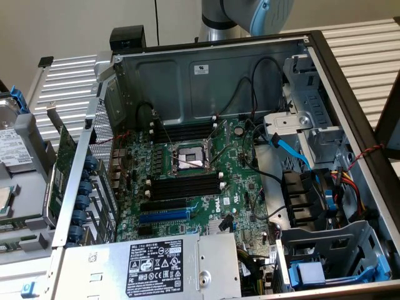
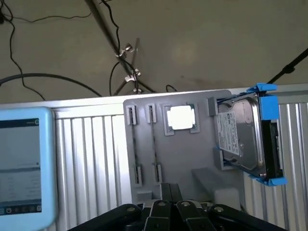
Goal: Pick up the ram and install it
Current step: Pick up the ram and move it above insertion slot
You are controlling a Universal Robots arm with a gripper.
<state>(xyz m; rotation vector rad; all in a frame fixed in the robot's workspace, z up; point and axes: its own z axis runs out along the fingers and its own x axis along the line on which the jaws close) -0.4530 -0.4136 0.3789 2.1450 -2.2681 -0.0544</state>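
Note:
The ram [image 1: 62,164] is a thin green board standing on edge in the grey holder tray [image 1: 25,159], at the exterior view's left, outside the computer case. In the wrist view the same tray [image 2: 192,154] lies below my gripper [image 2: 171,192]. Two narrow clip slots [image 2: 133,144] there show only thin edges. The dark fingers meet at the middle with nothing between them, well above the tray. Several long black empty memory slots [image 1: 186,185] flank the CPU socket [image 1: 187,159] on the motherboard. The arm [image 1: 250,14] reaches in from behind the case.
A hard drive in blue brackets [image 2: 248,139] and a square CPU chip [image 2: 181,118] sit in the tray. A light blue tablet [image 2: 24,168] lies beside it. Inside the case are black and blue cables [image 1: 287,147], drive cages and a power supply [image 1: 156,269].

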